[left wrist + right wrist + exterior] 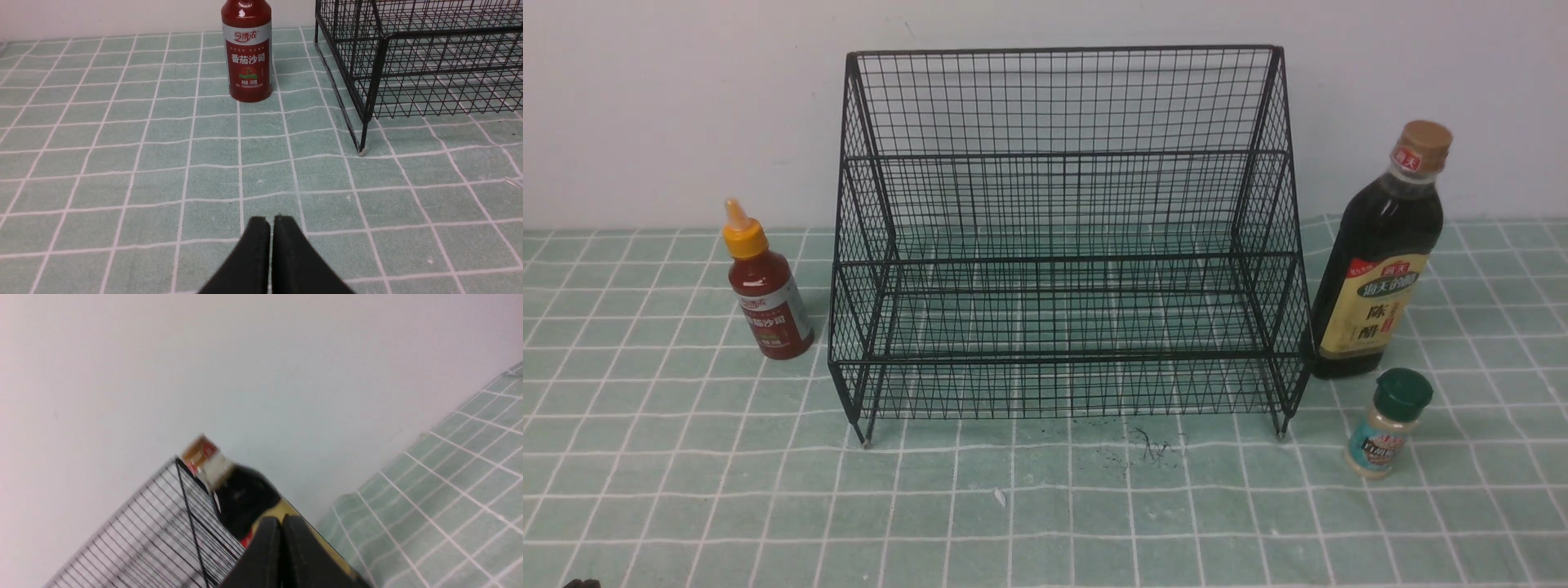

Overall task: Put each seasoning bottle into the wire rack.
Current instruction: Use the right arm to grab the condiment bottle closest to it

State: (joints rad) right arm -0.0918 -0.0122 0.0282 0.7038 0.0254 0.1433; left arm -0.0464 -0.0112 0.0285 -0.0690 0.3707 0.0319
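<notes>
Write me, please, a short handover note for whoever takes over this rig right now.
Left gripper: shut, empty, facing the red squeeze bottle.
Right gripper: shut, empty, pointing towards the tall dark bottle.
Wire rack: both tiers empty. The red squeeze bottle stands on the robot's left of it, the tall dark bottle close by its right side, and the green-capped shaker in front of that bottle. All are upright.
Done: nothing.
Left: all three bottles go into the wire rack.

Closed and empty at the left tool [270, 222], black fingers [254, 249] pressed tip to tip, held low over the desk [122, 163]; closed and empty likewise at the right tool [282, 520], wrist rolled sideways.
</notes>
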